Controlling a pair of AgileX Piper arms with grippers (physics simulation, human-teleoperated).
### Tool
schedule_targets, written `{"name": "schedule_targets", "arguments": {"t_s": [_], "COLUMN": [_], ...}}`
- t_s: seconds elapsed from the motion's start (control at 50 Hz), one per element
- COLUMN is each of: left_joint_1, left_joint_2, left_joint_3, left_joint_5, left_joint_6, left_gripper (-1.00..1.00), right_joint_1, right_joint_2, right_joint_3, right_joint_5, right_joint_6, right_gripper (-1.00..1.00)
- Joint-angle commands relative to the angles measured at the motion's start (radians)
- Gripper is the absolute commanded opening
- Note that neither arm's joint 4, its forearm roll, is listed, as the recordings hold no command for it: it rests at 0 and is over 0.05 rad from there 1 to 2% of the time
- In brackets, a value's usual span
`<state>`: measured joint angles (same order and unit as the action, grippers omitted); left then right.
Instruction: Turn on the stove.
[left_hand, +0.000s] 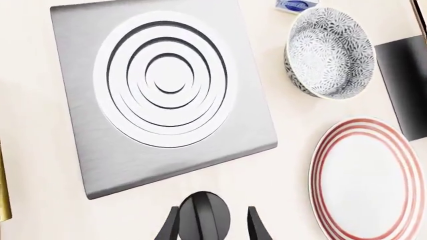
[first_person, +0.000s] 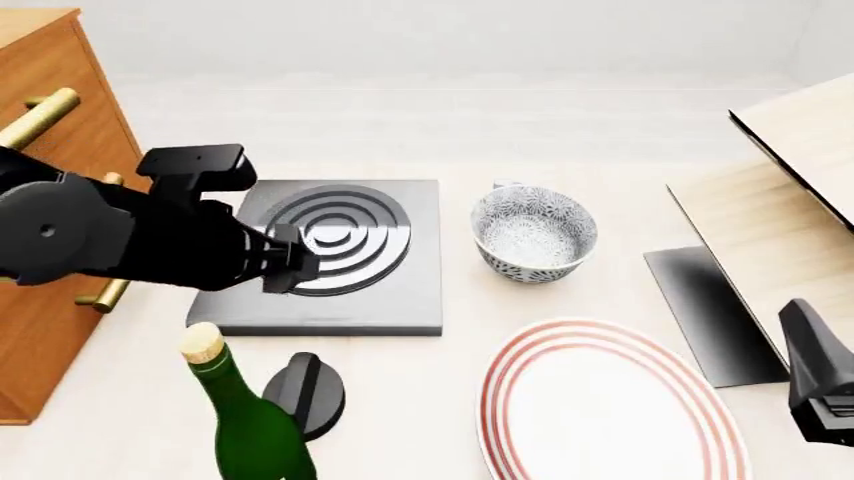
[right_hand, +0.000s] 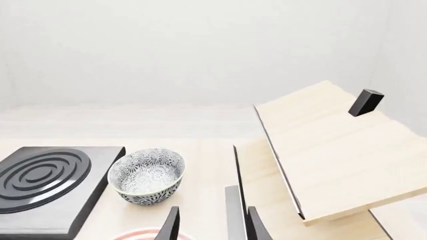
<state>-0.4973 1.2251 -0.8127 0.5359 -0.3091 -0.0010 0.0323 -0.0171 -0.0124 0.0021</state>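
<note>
I'm lining up on the knob (left_hand: 203, 216): my left jaws (left_hand: 213, 225) stand wide, the knob between them, untouched, near the stove (left_hand: 160, 90). Next: descend, pinch, twist (right jaws (right_hand: 213, 225) idle, apart).

Below my left wrist the flat square grey stove slab (left_hand: 167, 95) looks like brushed metal with a fine grain, and its round black knob (left_hand: 203, 216) has a smooth, slightly glossy plastic look. The blue-patterned bowl (first_person: 534, 234) and red-ringed white plate (first_person: 607, 405) look like glazed ceramic, and the green bottle (first_person: 247, 420) like shiny glass. The pale table (first_person: 574, 140) and tilted board (right_hand: 333, 150) show matt light wood grain, while the brown cabinet (first_person: 54, 220) is darker wood with brass-coloured metal handles.
</note>
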Motion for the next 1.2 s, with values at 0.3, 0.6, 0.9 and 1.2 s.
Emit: {"name": "schedule_targets", "arguments": {"t_s": [0.3, 0.6, 0.9, 1.2], "left_joint_1": [-0.001, 0.003, 0.015, 0.024], "left_joint_2": [0.024, 0.046, 0.053, 0.080], "left_joint_3": [0.082, 0.123, 0.138, 0.153], "left_joint_5": [-0.075, -0.118, -0.133, -0.171], "left_joint_6": [-0.039, -0.045, -0.039, -0.043], "left_gripper": [1.00, 1.00, 1.00, 1.00], "right_joint_1": [0.000, 0.000, 0.000, 0.000], "right_joint_2": [0.000, 0.000, 0.000, 0.000], "right_joint_3": [0.000, 0.000, 0.000, 0.000], "right_joint_5": [0.000, 0.000, 0.000, 0.000], "right_joint_6": [0.000, 0.000, 0.000, 0.000], "right_gripper": [1.00, 1.00, 1.00, 1.00]}}
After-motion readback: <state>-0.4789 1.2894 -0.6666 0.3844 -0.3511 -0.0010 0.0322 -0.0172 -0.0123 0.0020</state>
